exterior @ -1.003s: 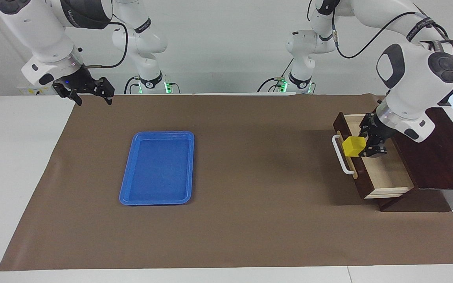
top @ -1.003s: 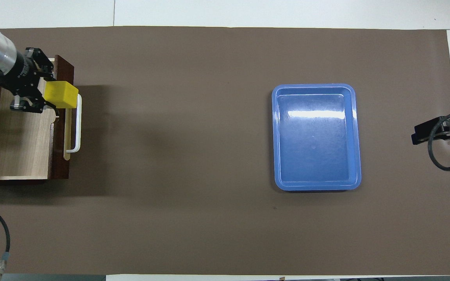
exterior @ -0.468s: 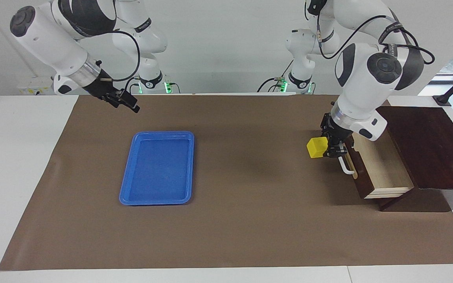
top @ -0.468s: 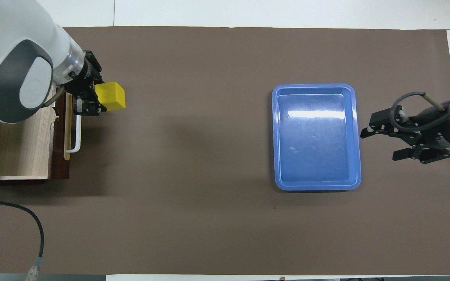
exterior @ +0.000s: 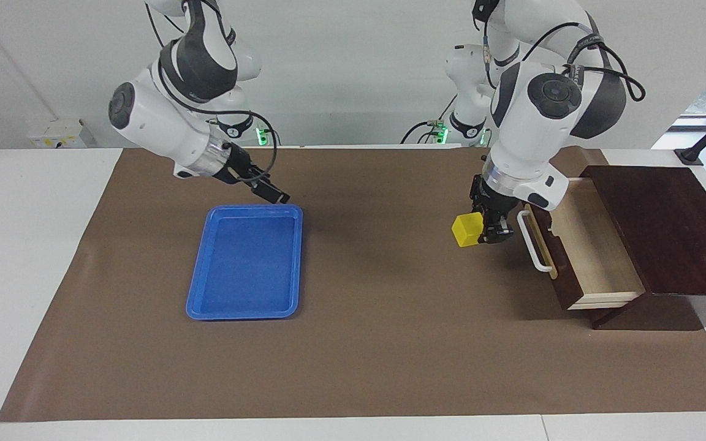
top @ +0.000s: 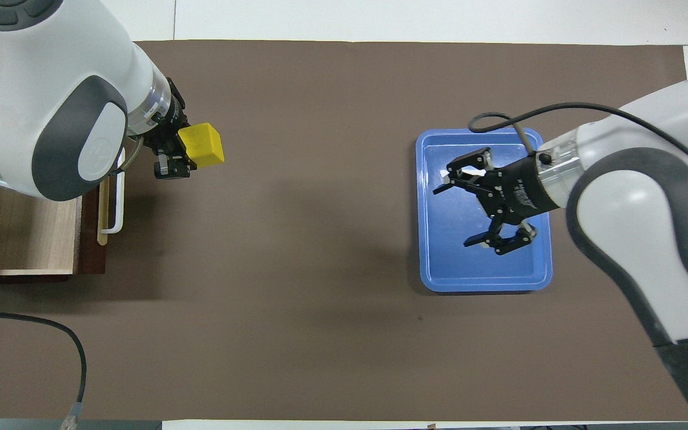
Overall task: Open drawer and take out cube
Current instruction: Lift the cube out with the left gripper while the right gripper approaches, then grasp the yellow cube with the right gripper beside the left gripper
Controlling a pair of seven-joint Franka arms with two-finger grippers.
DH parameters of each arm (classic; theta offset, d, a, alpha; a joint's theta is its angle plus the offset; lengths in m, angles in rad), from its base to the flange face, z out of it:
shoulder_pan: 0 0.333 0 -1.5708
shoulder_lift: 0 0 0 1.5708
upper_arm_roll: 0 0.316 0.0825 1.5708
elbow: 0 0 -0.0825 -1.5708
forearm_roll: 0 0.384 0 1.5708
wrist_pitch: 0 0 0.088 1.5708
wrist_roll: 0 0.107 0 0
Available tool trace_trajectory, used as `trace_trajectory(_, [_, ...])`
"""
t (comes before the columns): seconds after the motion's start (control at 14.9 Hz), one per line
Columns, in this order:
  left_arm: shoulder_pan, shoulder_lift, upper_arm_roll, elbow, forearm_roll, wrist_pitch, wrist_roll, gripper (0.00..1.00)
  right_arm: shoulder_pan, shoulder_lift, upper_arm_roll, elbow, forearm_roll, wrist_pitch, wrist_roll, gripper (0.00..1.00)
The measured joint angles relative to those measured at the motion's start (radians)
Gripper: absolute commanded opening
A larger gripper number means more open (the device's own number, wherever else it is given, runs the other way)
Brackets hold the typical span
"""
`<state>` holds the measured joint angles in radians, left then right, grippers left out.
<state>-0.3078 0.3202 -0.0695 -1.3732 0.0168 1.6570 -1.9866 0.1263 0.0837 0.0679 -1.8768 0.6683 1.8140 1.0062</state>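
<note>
The drawer [exterior: 598, 260] stands pulled out of its dark brown cabinet [exterior: 671, 226], showing a pale wood inside and a white bar handle [exterior: 531, 248] on its front. My left gripper [exterior: 483, 231] is shut on the yellow cube [exterior: 467, 230] and holds it in the air over the brown mat, just in front of the drawer's handle. In the overhead view the cube [top: 200, 145] sticks out from the left gripper [top: 178, 154], past the drawer [top: 30, 233]. My right gripper [top: 455, 216] hangs open and holds nothing above the blue tray [top: 481, 285].
The flat blue tray [exterior: 242, 316] lies on the brown mat [exterior: 390, 343] toward the right arm's end of the table. The cabinet sits at the left arm's end. A black cable [top: 51, 334] loops near the mat's edge closest to the robots.
The left gripper has lifted the cube out of the drawer and carried it over the mat toward the tray. The right arm has swung in from the table's end to above the tray.
</note>
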Motion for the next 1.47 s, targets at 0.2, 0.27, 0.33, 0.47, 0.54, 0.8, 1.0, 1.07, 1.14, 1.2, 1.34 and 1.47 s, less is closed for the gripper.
trace_trajectory(0.2, [-0.008, 0.000, 0.000, -0.002, 0.000, 0.007, -0.016, 0.00, 0.073, 0.052, 0.001, -0.025, 0.114, 0.099, 0.091, 1.00])
trace_trajectory(0.27, [-0.009, 0.001, 0.000, -0.002, 0.000, 0.009, -0.017, 0.00, 0.091, 0.064, 0.001, -0.030, 0.144, 0.121, 0.109, 1.00])
trace_trajectory(0.33, [-0.010, 0.001, 0.000, -0.002, 0.000, 0.012, -0.018, 0.00, 0.115, 0.079, 0.000, -0.030, 0.162, 0.144, 0.132, 1.00])
trace_trajectory(0.47, [-0.012, 0.001, 0.000, -0.003, 0.000, 0.013, -0.019, 0.00, 0.178, 0.120, 0.001, -0.012, 0.176, 0.208, 0.202, 1.00])
trace_trajectory(0.54, [-0.014, 0.001, 0.000, -0.006, 0.000, 0.014, -0.020, 0.00, 0.208, 0.150, 0.001, 0.018, 0.177, 0.231, 0.247, 1.00])
trace_trajectory(0.8, [-0.022, 0.001, 0.000, -0.018, 0.000, 0.026, -0.036, 0.00, 0.287, 0.303, 0.001, 0.230, 0.176, 0.251, 0.432, 1.00])
trace_trajectory(1.0, [-0.024, 0.001, 0.000, -0.022, 0.000, 0.035, -0.039, 0.00, 0.294, 0.357, 0.000, 0.318, 0.176, 0.251, 0.483, 1.00])
trace_trajectory(1.07, [-0.024, 0.001, 0.000, -0.025, 0.000, 0.039, -0.039, 0.00, 0.302, 0.369, 0.000, 0.339, 0.176, 0.251, 0.507, 1.00])
trace_trajectory(1.14, [-0.025, 0.001, 0.000, -0.028, 0.000, 0.042, -0.039, 0.00, 0.314, 0.384, 0.000, 0.361, 0.176, 0.255, 0.543, 1.00])
trace_trajectory(1.2, [-0.026, 0.001, 0.000, -0.031, 0.000, 0.044, -0.039, 0.00, 0.328, 0.404, -0.001, 0.390, 0.174, 0.269, 0.585, 1.00])
trace_trajectory(1.34, [-0.028, 0.001, 0.000, -0.034, 0.000, 0.049, -0.039, 0.00, 0.348, 0.443, -0.001, 0.453, 0.167, 0.274, 0.648, 1.00])
trace_trajectory(1.47, [-0.028, 0.001, 0.000, -0.035, 0.000, 0.051, -0.040, 0.00, 0.351, 0.476, -0.002, 0.525, 0.157, 0.263, 0.691, 1.00])
